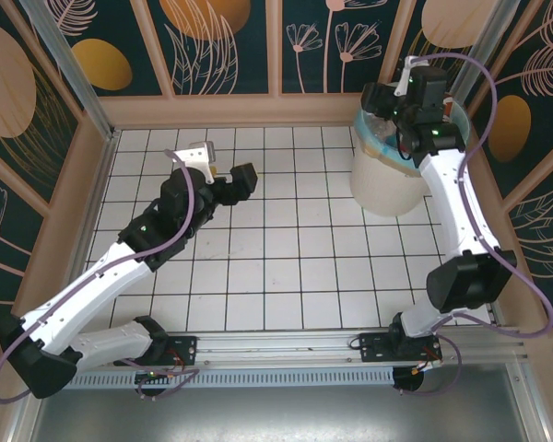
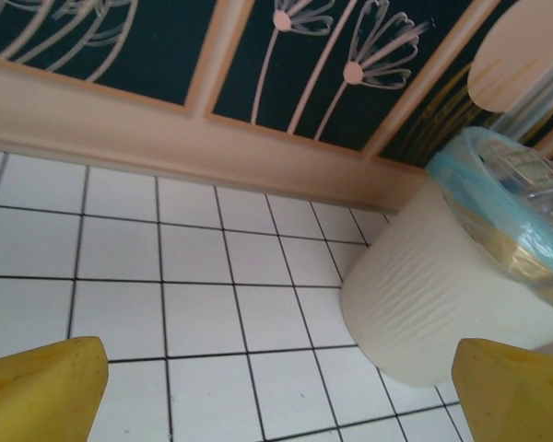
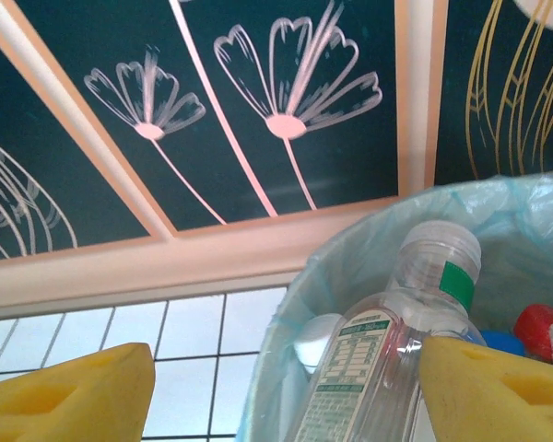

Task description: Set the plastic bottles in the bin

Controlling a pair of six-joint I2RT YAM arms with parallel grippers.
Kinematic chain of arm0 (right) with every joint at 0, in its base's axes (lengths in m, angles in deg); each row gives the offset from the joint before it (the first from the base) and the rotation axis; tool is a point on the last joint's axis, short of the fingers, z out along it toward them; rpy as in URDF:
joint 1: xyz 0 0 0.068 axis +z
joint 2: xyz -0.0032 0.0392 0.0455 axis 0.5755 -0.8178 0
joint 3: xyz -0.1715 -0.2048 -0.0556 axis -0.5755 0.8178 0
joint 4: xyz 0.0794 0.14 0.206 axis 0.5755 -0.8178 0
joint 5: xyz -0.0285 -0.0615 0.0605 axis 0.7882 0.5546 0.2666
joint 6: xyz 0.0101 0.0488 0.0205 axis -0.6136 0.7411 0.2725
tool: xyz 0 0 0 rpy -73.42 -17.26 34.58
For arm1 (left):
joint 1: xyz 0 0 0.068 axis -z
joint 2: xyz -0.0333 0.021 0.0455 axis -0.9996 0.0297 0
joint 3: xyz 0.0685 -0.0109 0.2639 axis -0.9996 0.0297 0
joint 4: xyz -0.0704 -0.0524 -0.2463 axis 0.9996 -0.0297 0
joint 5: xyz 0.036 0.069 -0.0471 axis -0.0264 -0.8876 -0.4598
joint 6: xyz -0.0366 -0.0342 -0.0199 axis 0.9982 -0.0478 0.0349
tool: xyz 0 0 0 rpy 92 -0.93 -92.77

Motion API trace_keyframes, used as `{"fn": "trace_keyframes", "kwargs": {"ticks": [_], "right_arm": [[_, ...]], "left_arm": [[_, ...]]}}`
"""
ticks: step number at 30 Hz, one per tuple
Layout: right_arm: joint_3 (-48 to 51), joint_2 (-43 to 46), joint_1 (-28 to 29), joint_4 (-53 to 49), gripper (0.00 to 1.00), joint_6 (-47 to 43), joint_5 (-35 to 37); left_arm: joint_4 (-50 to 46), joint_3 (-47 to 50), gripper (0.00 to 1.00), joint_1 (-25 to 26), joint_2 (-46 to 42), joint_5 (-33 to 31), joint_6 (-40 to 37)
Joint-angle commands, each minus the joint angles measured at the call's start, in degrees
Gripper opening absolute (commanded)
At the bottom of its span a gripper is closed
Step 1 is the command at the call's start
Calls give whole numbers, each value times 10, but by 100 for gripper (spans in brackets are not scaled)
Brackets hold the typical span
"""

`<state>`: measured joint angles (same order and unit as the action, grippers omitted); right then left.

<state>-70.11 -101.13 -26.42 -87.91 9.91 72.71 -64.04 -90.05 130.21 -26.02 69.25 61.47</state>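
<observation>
The bin [image 1: 387, 189], a cream-white bucket lined with a light blue bag, stands at the far right of the tiled floor. My right gripper [image 1: 394, 109] hangs over its rim. In the right wrist view a clear plastic bottle [image 3: 387, 354] with a white printed label lies in the bin's mouth [image 3: 350, 249]. The bottle lies beyond the right pad [image 3: 498, 391], while the left pad [image 3: 69, 396] stands far from it, so the right gripper [image 3: 286, 368] is open. Red [image 3: 539, 327], blue [image 3: 502, 341] and white [image 3: 315, 341] caps show deeper inside. My left gripper [image 1: 226, 180] is open and empty over the floor.
The peach baseboard and dark flowered wall [image 1: 258, 55] close the space right behind the bin. In the left wrist view the bin [image 2: 433, 285] stands ahead and to the right of my left gripper [image 2: 281, 387], with bare white tiles [image 2: 203, 304] between.
</observation>
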Motion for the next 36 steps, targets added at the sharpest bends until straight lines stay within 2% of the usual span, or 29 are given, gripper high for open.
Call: {"fn": "trace_keyframes", "kwargs": {"ticks": [1,3,9,13,18,22,26,31,34,36], "right_arm": [[36,76,19,17,75,-1,15],[99,129,39,59,75,-13,15],[386,348,96,249,75,-60,30],[487,448,100,259,75,-67,27],[579,506,99,212,75,-76,67],[665,526,100,229,75,-85,106],[739,526,99,291,76,-91,135],[784,481,98,365,76,-79,178],[830,439,97,442,77,-84,214],[860,412,91,499,77,-88,224]], "left_arm": [[25,22,96,0,-32,-74,-32],[47,45,96,-1,-52,-115,-49],[153,152,98,0,-107,-249,-127],[232,224,98,0,-138,-318,-186],[348,318,99,-10,-167,-368,-263],[408,381,99,-62,-169,-341,-268],[458,427,98,-117,-144,-321,-255],[523,467,98,-163,-85,-303,-244],[579,488,98,-191,-35,-287,-234],[559,467,99,-205,-11,-271,-239]]}}
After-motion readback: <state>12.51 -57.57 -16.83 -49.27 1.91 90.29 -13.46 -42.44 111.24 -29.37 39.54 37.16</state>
